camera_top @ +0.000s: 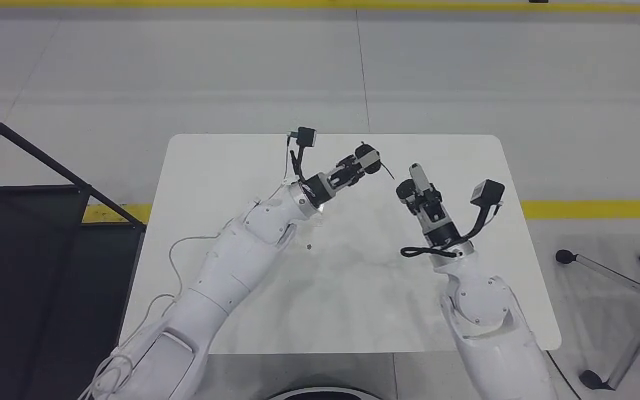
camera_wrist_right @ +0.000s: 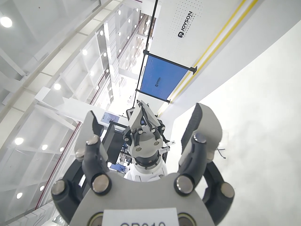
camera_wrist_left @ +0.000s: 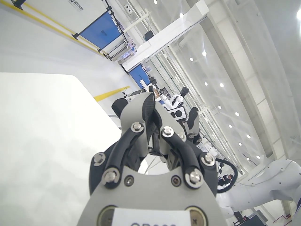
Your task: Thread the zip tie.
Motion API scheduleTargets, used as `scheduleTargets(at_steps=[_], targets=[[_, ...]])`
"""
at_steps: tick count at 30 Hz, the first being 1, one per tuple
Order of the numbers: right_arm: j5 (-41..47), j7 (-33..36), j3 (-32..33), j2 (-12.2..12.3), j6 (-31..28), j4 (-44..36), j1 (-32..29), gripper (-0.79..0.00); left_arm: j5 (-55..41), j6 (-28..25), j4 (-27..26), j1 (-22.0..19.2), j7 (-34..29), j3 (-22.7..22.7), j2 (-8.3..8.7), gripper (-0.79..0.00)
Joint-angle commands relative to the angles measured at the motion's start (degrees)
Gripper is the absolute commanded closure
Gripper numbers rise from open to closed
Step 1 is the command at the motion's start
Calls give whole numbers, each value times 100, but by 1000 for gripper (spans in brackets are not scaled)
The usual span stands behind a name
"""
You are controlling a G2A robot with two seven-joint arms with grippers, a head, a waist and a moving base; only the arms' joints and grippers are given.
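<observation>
The zip tie is hard to make out. From above it is a thin dark strand between the two sets of jaws, just off the tip of the left jaws. The right wrist view shows a short dark wisp against the counter, partly hidden behind one pad of the right jaws. Its head and tail cannot be told apart. I also cannot tell whether it hangs in the air or lies on the counter.

The left jaws are pressed together, with the ribbed dark pads meeting at the tips in the left wrist view. I cannot tell whether the strand is pinched between them. The jaws are held up off the counter, over its far middle part, and point toward the right jaws.

The right jaws are spread wide with nothing between the pads. They point back at the left jaws, near them but apart. In the right wrist view the closed left jaws show through the gap between the pads. In the left wrist view the right jaws are mostly hidden behind the left ones, showing only as dark tips on either side. The right arm is cut off at the picture's edge there.

The left arm reaches in from the near left corner, and the right arm comes in from the near right.
</observation>
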Motion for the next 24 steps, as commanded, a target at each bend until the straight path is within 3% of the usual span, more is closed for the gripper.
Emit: scheduleTargets(at_steps=[1, 8, 16, 21, 24], targets=[[-12, 122, 85, 15, 15, -4, -36, -785, 76, 19, -59, 47, 8, -75, 26, 0], [-89, 614, 274, 62, -2, -4, -80, -785, 547, 274, -371, 308, 46, -440, 173, 0], [-295, 1078, 328, 103, -35, -45, -55, -785, 640, 504, -1203, 920, -325, -1054, 419, 0], [-314, 1106, 328, 105, -32, -46, -49, -785, 641, 652, -1680, 1314, -465, -1383, 538, 0], [-314, 1106, 328, 105, -32, -46, -49, -785, 641, 652, -1680, 1314, -465, -1383, 538, 0]])
